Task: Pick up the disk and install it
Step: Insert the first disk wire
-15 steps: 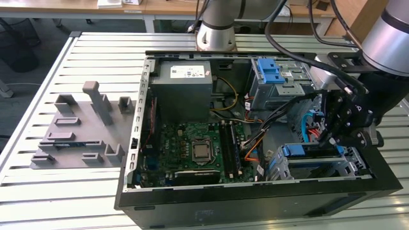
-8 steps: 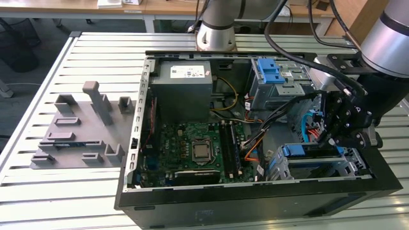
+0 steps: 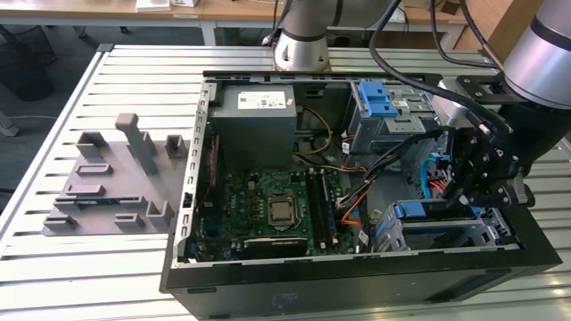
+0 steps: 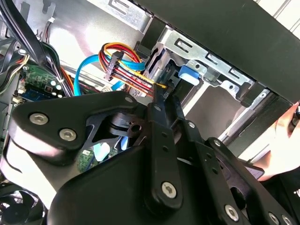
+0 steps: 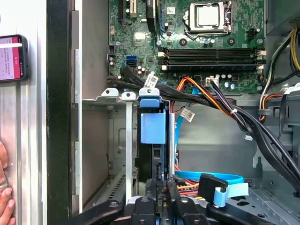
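Note:
The disk [image 5: 152,127] stands on edge in a slot of the silver drive cage [image 5: 125,140] at the case's front corner, its blue carrier tab facing out. The same blue tab [image 4: 187,75] appears in the second wrist view, and in the exterior view the disk [image 3: 418,210] sits low in the case on that view's right. My gripper [image 5: 159,185] is right at the disk's near edge, fingertips drawn together and shut with nothing visible between them. In the second wrist view my gripper [image 4: 162,96] tapers to a point just short of the tab. My gripper [image 3: 461,195] hangs inside the case.
Black, orange and blue cables [image 5: 220,108] run beside the cage. The motherboard [image 3: 277,207] fills the case floor, with a grey power supply [image 3: 254,120] and a second cage with blue latch [image 3: 379,100] behind. A person's hand [image 5: 4,187] and a phone [image 5: 11,56] lie outside the case wall. A grey fixture [image 3: 111,180] sits on the table.

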### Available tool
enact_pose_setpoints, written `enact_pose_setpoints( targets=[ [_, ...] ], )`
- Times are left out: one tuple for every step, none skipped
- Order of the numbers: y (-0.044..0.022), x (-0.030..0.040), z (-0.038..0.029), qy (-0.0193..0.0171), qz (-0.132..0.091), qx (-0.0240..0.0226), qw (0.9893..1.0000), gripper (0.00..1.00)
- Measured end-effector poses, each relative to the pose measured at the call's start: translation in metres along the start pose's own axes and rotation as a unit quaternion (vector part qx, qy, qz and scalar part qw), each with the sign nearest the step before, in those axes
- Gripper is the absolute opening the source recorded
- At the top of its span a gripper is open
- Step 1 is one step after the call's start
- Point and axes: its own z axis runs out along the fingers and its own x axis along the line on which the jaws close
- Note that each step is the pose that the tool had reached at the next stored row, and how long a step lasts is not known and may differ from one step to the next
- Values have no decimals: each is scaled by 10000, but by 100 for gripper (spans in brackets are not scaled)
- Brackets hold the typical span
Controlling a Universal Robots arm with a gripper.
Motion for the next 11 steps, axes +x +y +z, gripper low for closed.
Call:
enact_pose_setpoints(
  targets=[
    [0, 0, -8, -1, 0, 0, 10000, 24],
    [0, 1, -19, 0, 0, 0, 10000, 24],
    [0, 2, -37, 2, 0, 0, 10000, 24],
    [0, 4, -55, 1, 0, 0, 10000, 24],
    [0, 5, -74, 2, 0, 0, 10000, 24],
    [0, 6, -93, 2, 0, 0, 10000, 24],
    [0, 7, -110, 2, 0, 0, 10000, 24],
    [0, 8, -126, 2, 0, 0, 10000, 24],
    [-1, 9, -137, 1, 0, 0, 10000, 24],
    [-1, 9, -140, 0, 0, 0, 10000, 22],
    [-1, 9, -140, -1, 0, 0, 10000, 22]
  ],
)
